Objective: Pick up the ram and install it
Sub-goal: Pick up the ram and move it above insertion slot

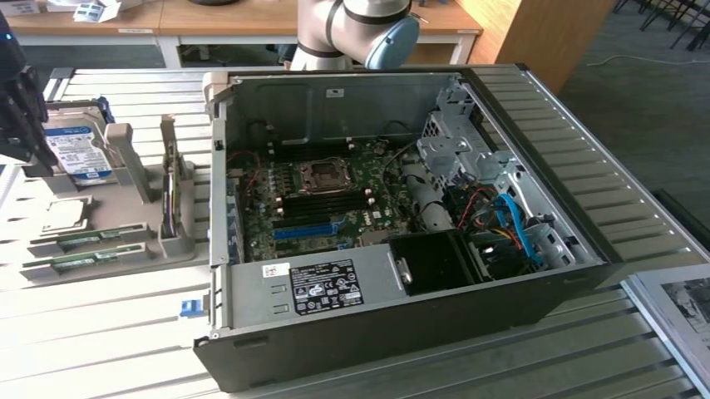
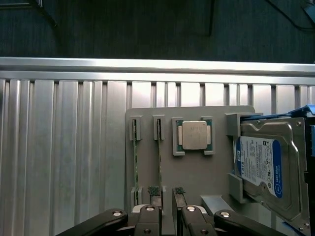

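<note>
Slatted metal table (image 2: 59, 147) with a grey holder (image 2: 197, 169), in whose slots the ram (image 2: 159, 157) is stood on edge beside a second stick (image 2: 135, 157). The gripper (image 2: 166, 194) is shown well above the holder, jaws open and empty. For a sound grasp, the stick is best centred between the pads (image 2: 154, 191) and lifted straight out.

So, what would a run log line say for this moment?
gripper: open, empty | in view: ram in gray holder | ram: not yet picked
</note>
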